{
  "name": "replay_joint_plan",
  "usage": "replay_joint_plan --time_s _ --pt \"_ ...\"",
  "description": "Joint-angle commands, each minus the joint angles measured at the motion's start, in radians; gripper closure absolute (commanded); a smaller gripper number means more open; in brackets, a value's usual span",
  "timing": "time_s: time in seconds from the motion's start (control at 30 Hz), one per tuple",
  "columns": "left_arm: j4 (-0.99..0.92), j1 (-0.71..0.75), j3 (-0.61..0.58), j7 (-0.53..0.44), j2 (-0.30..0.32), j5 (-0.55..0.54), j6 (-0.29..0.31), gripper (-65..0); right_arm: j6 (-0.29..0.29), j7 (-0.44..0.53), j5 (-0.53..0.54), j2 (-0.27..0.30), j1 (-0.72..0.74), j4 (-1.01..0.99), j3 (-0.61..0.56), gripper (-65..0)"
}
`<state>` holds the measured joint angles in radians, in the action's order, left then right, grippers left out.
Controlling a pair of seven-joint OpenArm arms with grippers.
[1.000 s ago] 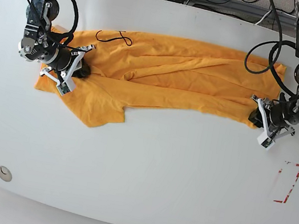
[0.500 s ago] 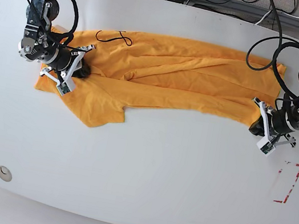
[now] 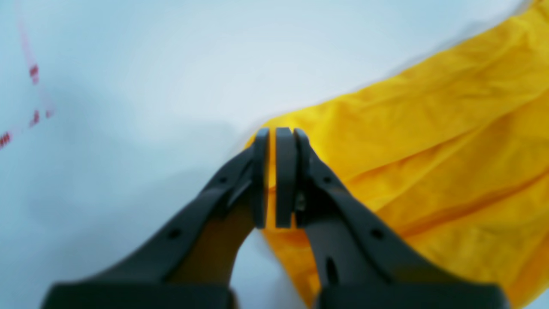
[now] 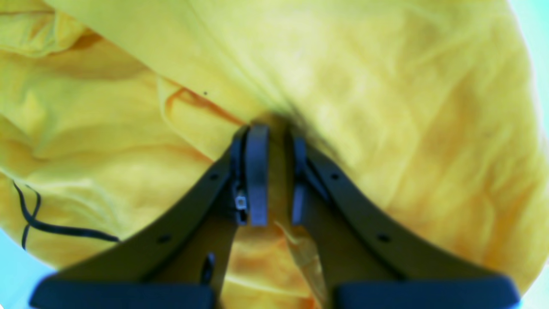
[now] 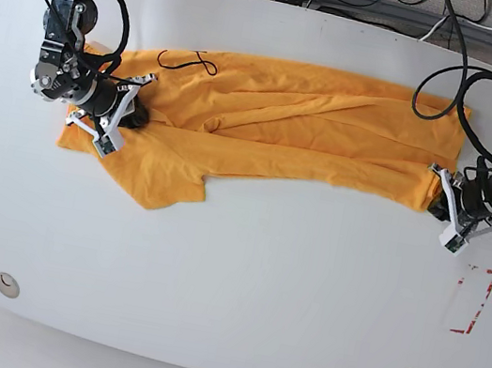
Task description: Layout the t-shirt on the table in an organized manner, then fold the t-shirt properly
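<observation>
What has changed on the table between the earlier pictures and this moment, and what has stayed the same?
The left gripper, empty near the t-shirt's corner, has moved outward toward the table's edge near the red tape outline. The right gripper stays clamped on the other end, unmoved.

soft matt cloth t-shirt point(image 5: 284, 129) on smooth glossy table point(image 5: 239, 278).

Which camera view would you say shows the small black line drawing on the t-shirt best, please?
The base view: the black line drawing lies unobstructed near the t-shirt's far edge. The right wrist view catches part of it, blurred, beside the right gripper. The left wrist view shows only plain fabric.
</observation>
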<state>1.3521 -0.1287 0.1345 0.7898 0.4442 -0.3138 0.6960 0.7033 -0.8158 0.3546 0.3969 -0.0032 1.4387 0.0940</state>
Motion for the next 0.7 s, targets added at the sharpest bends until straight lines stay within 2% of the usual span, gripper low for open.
replay_joint_plan --time_s 0.0,0.1,0.27,0.37,0.67 --pt "-0.027 -0.050 0.006 -0.017 0.012 -0.017 0.002 -15.1 -0.005 -0.033 -0.024 0.010 0.004 0.001 -0.001 -7.3" --pt "-0.069 -0.065 0.006 -0.019 0.012 -0.017 0.002 -25.4 -0.005 -0.033 -0.024 0.010 0.004 0.001 -0.003 -7.3" --pt "-0.124 -0.105 0.006 -0.043 0.008 -0.017 0.002 -33.6 -0.005 -0.033 -0.024 0.010 0.004 0.001 -0.003 -7.3" --pt "-0.176 -0.127 0.003 -0.069 0.006 -0.017 0.002 -35.6 -0.005 -0.033 -0.024 0.010 0.004 0.001 -0.003 -7.3" --pt "-0.319 -0.190 -0.031 -0.102 -0.020 0.028 0.002 -35.3 -0.005 -0.033 -0.024 0.010 0.004 0.001 0.000 -7.3"
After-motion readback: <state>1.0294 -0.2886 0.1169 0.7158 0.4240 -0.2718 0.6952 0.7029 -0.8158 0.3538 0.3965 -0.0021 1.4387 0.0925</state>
